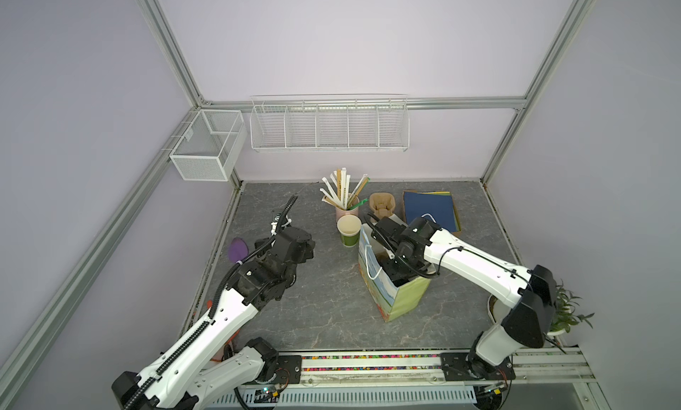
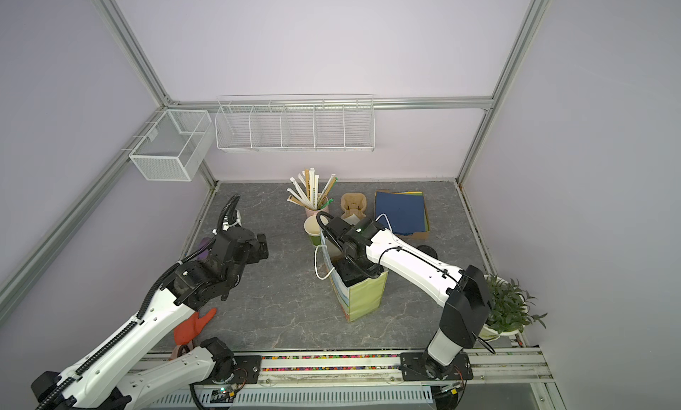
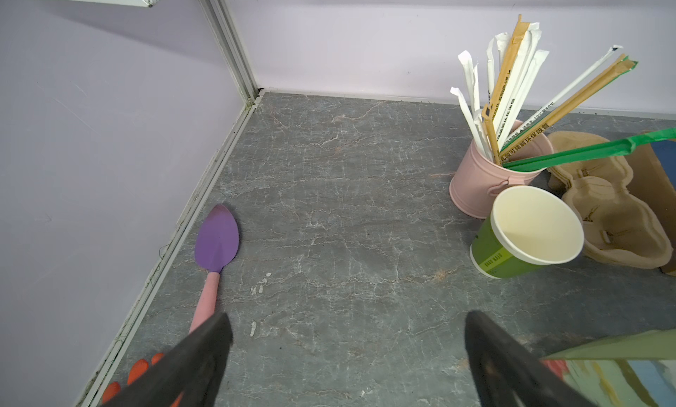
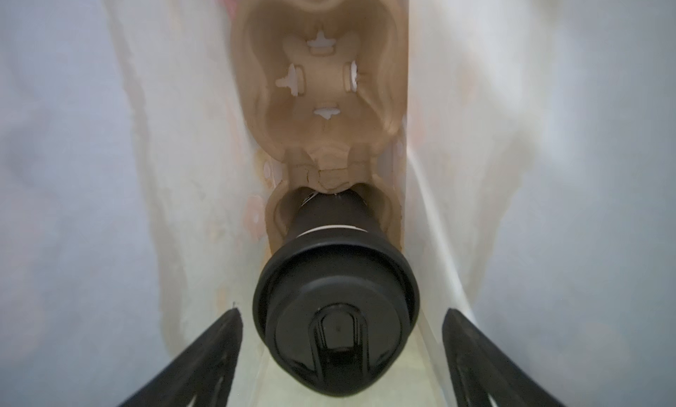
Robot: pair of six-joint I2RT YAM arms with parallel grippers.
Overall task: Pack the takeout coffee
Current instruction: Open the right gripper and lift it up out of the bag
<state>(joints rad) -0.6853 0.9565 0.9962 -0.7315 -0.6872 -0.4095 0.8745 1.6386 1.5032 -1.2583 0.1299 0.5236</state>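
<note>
The takeout coffee, a black paper cup under a black lid, stands in the near pocket of a brown pulp carrier at the bottom of the paper bag. My right gripper reaches down into the bag and is open, with one finger on each side of the lid and a gap on both sides. In both top views the bag hides its fingers and the cup. My left gripper hovers open and empty over the bare table on the left.
A green paper cup and a pink cup of wrapped straws stand just behind the bag. To the right of them are a spare pulp carrier and blue folders. A purple trowel and an orange glove lie by the left wall.
</note>
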